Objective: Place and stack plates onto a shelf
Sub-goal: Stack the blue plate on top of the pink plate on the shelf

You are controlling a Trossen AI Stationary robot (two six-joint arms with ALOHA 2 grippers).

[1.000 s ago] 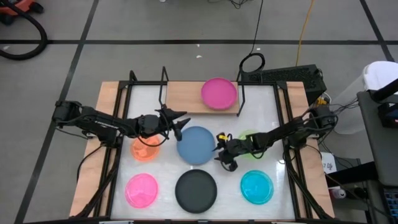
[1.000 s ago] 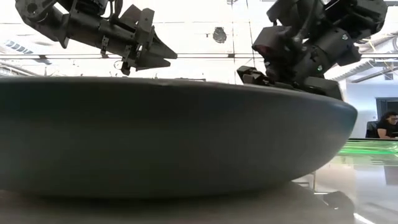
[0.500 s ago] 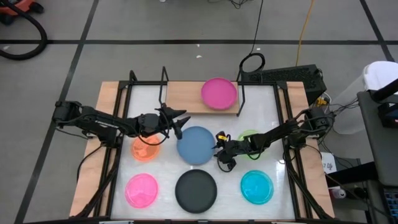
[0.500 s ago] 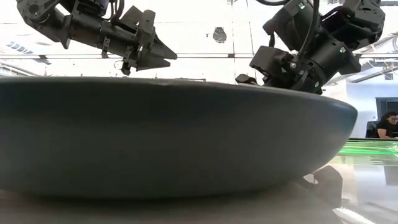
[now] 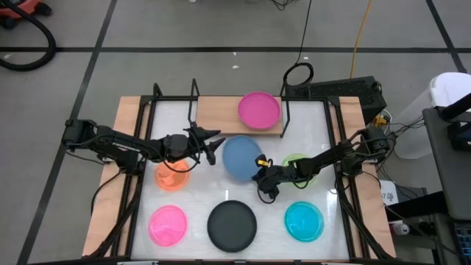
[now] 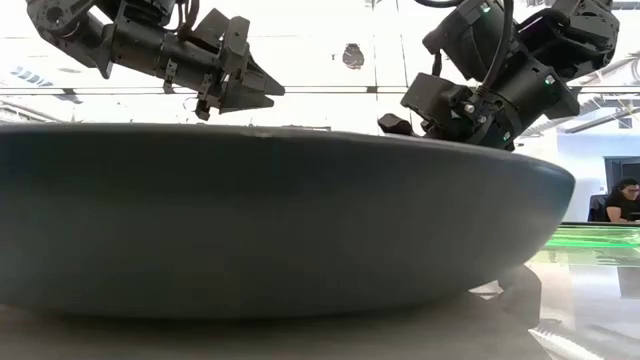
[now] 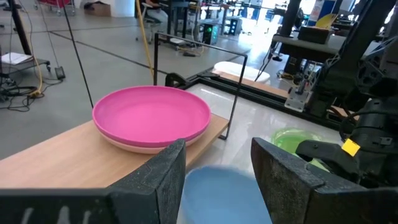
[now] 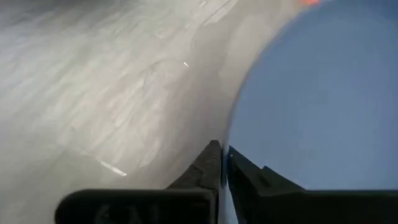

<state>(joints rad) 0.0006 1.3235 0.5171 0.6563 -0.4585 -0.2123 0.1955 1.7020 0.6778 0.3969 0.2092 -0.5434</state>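
A blue plate (image 5: 240, 156) lies mid-table, just in front of the shelf (image 5: 217, 115), a wooden board between black wire uprights. My right gripper (image 5: 258, 174) is shut on it. A magenta plate (image 5: 259, 110) sits on a pale pink one (image 7: 146, 147) at the shelf's right end. My left gripper (image 5: 214, 148) hovers open just left of the blue plate, above the orange plate (image 5: 171, 177). Hot pink (image 5: 168, 224), black (image 5: 232, 225) and cyan (image 5: 304, 221) plates lie in the near row. The green plate (image 5: 297, 163) is partly under my right arm. My right gripper pinches the blue plate's rim (image 8: 232, 144) between its two fingers, on the plate's near right side (image 5: 255, 169). The fingers come from the table's right, slanting down. The plate looks tipped; whether its far rim still rests on the table I cannot tell.
The shelf's left half is bare wood. Black wire uprights (image 5: 194, 103) (image 5: 285, 110) stand at its ends. Wooden rails run along the table's left and right edges. In the low view the black plate (image 6: 250, 230) fills the foreground. A person (image 6: 622, 200) sits in the room beyond.
My right gripper has shut on the blue plate's near right rim. The plate has shifted toward the far edge, closer to the shelf, and now looks tipped.
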